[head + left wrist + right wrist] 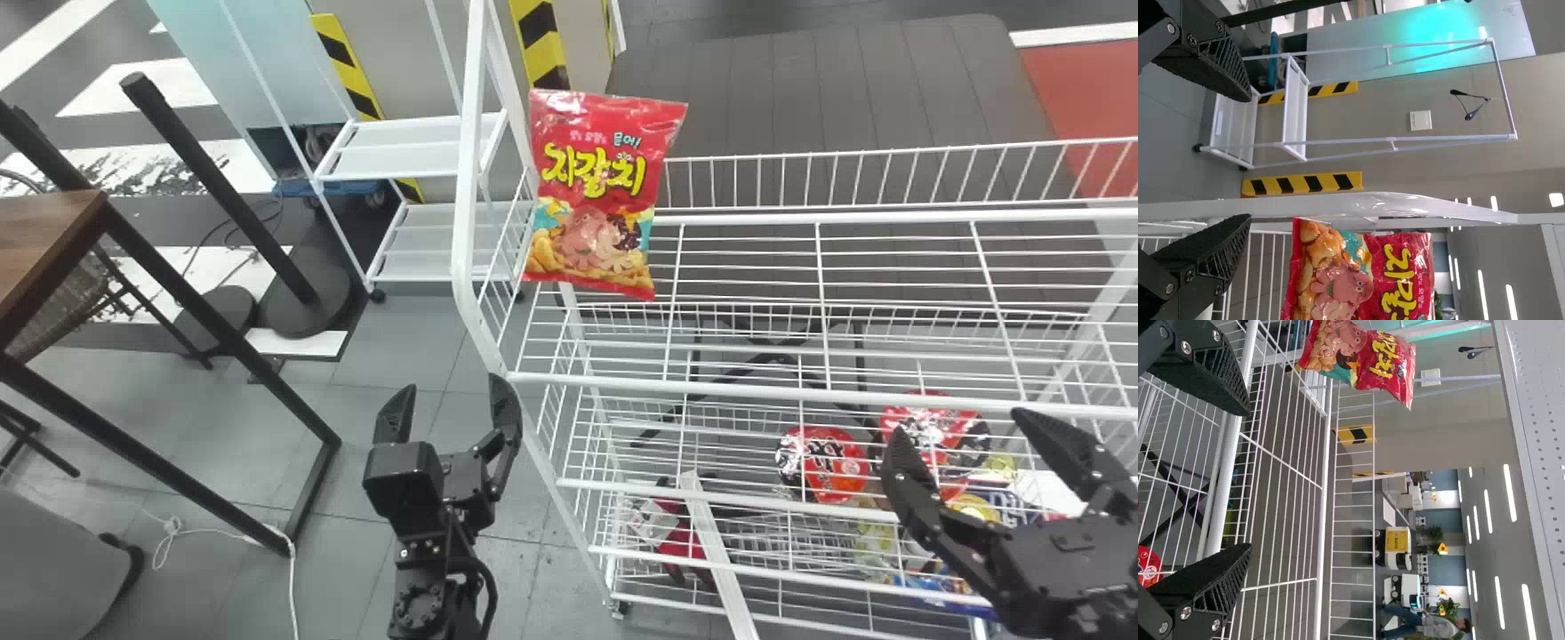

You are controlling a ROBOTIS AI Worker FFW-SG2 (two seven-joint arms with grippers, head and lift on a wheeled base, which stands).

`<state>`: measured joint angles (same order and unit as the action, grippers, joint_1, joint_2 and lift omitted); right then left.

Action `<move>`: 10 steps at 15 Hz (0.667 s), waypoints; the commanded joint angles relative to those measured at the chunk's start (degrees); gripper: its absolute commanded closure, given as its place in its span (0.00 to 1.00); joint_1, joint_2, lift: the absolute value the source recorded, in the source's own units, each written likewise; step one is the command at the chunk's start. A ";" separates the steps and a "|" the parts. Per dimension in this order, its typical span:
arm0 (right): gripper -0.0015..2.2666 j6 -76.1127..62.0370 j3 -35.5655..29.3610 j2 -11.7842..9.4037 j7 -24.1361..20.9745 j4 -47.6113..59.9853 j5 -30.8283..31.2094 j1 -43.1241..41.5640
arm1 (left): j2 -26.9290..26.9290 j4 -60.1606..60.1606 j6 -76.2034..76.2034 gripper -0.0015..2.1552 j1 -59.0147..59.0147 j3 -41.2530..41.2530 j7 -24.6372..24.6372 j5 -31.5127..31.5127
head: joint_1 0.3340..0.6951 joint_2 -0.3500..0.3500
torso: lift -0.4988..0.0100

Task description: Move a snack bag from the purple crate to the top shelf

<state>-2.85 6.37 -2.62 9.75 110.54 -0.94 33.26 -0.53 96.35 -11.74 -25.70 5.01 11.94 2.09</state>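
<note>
Head view: the white wire rack (465,222) bears the snack bag (591,191) upright at the left end of its top shelf (711,388). The bag looks light and soft, its film probably slippery, the snacks inside easily crushed. Left gripper (452,384) and right gripper (957,423) both stand wide open, holding nothing. Any adjustment would best pinch the flat top seal (613,101) gently, clear of the plump middle.

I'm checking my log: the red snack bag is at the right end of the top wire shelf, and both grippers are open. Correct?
Not the right end: the head view shows the red snack bag at the left end of the top wire shelf. The left gripper and right gripper are open.
</note>
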 commanded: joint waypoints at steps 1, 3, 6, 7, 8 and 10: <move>0.05 0.00 0.05 0.07 0.00 -0.59 -0.02 -0.47 | 0.00 -0.81 -0.25 0.11 0.38 0.00 0.01 -0.07 | 1.00 0.86 | 0.98; 0.05 0.00 -0.04 -0.02 0.00 -0.76 -0.20 -0.56 | 0.00 -1.42 -0.43 0.11 0.73 0.00 -0.08 -0.07 | 1.00 0.86 | 0.98; 0.05 -0.17 -0.04 0.07 0.00 -0.76 -0.46 -0.65 | 0.00 -1.69 -0.60 0.10 1.09 0.00 -0.17 -0.07 | 1.00 0.86 | 0.98; 0.05 0.00 -0.04 0.07 0.00 -0.76 -0.46 -0.74 | 0.00 -1.69 -0.60 0.10 1.17 0.00 -0.17 -0.07 | 1.00 0.86 | 0.98; 0.05 0.00 -0.04 0.07 0.00 -0.76 -0.46 -0.83 | 0.00 -1.69 -0.60 0.10 1.17 0.00 -0.17 -0.07 | 1.00 0.86 | 0.98; 0.05 0.00 0.05 0.07 0.00 -1.03 -0.46 -1.09 | 0.00 -1.86 -0.60 0.10 1.26 0.00 -0.17 -0.07 | 1.00 0.86 | 0.98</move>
<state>-2.90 6.35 -2.55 9.75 109.66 -1.41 32.36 -0.53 94.60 -12.35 -24.51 5.01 11.78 2.02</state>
